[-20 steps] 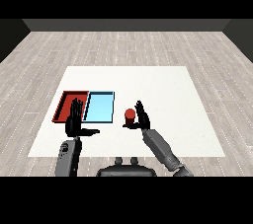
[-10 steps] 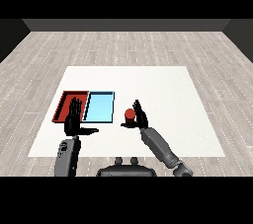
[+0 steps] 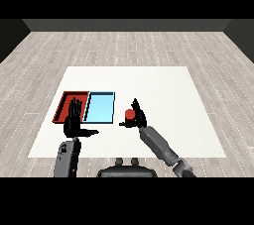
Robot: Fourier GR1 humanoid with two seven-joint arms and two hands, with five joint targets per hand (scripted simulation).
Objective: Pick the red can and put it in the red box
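My right robot hand (image 3: 138, 118) is at the small red cylindrical can (image 3: 129, 115), which stands upright on the flat white desk (image 3: 163, 90), just right of the shallow light blue rectangular tray (image 3: 99, 107). The can sits on the inner, left side of this hand, between thumb and fingers, and the fingers look curled round it from the right and behind; I judge that I am grasping it, though the far side of the contact is hidden from me. The can's long axis is vertical, so a straight lift should keep it upright.

My left robot hand (image 3: 74, 122) is released, its fingers straight and pointing up, thumb out to the right. It stands at the near edge of the shallow red rectangular tray (image 3: 65, 104), partly covering it, and holds nothing.

The relation that matters: the red tray lies to the left of the can, with the blue tray between them. The two trays lie side by side, touching or nearly so. The right hand is plainly the one on the can, so the carry has to go leftward over the whole blue tray and its rims. Open desk lies far and right of the can. The tight spot is the red tray's near edge, where my left hand could crowd the drop.
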